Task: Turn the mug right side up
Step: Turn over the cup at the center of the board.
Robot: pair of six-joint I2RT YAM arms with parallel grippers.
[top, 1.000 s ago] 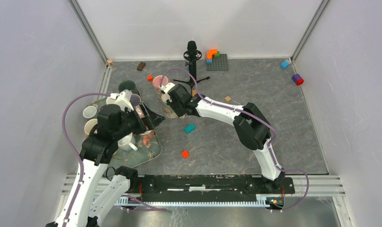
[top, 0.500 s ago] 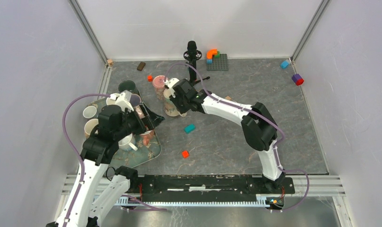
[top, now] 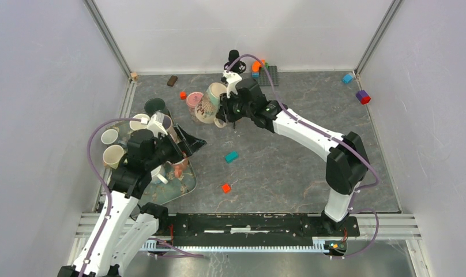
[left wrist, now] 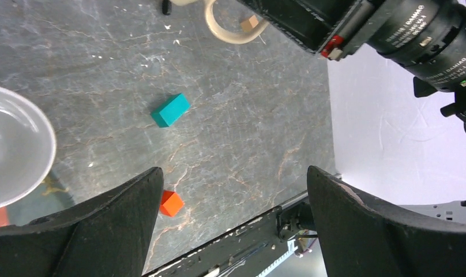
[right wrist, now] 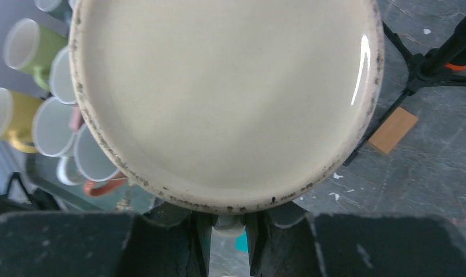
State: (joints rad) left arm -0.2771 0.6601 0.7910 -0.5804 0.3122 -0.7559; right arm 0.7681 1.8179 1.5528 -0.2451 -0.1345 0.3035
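The mug (top: 209,105) is cream with a speckled rim and a patterned side. My right gripper (top: 225,111) is shut on its handle and holds it tilted above the table, next to a pink cup (top: 193,99). In the right wrist view the mug's open mouth (right wrist: 225,98) fills the frame, and my right gripper (right wrist: 228,228) pinches the handle just below the rim. My left gripper (top: 188,144) is open and empty over the tray's right edge. In the left wrist view, where that gripper (left wrist: 233,173) is spread wide, the mug's handle (left wrist: 228,29) shows at the top.
A green tray (top: 184,186) at the left holds several mugs. A teal block (top: 231,156) and an orange block (top: 225,187) lie on the table. A black stand (top: 235,57) and a grey baseplate (top: 270,78) with bricks are at the back.
My right gripper has lifted the mug off the table and tilted it. My left arm has shifted slightly to the right.
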